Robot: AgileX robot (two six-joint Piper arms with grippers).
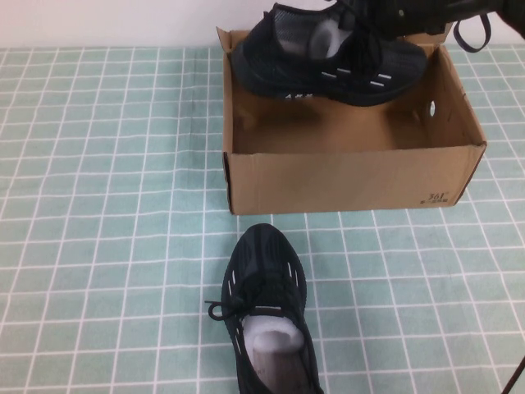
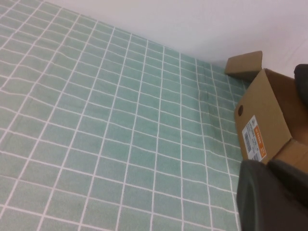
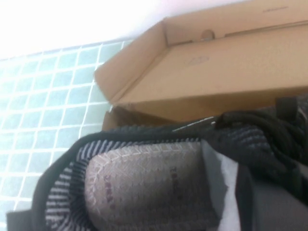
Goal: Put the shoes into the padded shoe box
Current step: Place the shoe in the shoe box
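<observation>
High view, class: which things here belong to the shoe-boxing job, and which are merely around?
Belonging:
- shoe over the box, held by the shut right tool
- shoe on the table
- padded shoe box

Merely around:
- checked tablecloth
- left tool, parked, shut

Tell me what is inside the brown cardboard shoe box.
The brown cardboard shoe box shows bare floor; one black knit sneaker hangs over its far side from the shut right hand, hiding that rear part.

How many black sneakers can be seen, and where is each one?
2. One black knit sneaker is held by the shut right gripper over the brown cardboard box; the other lies on the checked cloth.
</observation>
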